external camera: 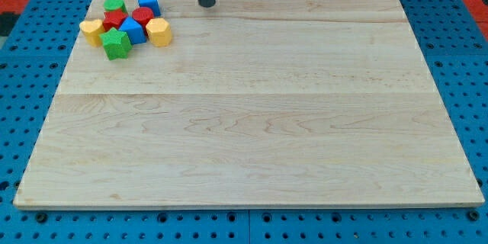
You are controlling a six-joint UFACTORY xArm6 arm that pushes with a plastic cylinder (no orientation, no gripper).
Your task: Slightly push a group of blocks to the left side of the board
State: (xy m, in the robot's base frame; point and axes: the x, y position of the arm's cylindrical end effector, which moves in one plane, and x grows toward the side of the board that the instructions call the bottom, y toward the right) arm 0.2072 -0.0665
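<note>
- The big wooden board (252,114) lies on a blue table with holes (457,38).
- My tip (207,4) is the bottom end of a dark rod. It sits near the top edge of the board, a little to the left of the middle.
- There is no pincer here, only the rod, so nothing can spread or pinch.
- All the blocks sit close together in the top left corner of the board, to the left of my tip.
- The blue cube (148,2) is the block nearest my tip, but they are apart.
- The green round block (114,5) sits at the top of the group.
- Two red blocks (114,20) (142,16) sit in the middle.
- A second blue block (134,31) lies just below the red ones.
- The yellow block on the left (91,30) and the yellow block on the right (158,31) sit at the two sides.
- The green star-like block (116,43) is lowest in the group.
</note>
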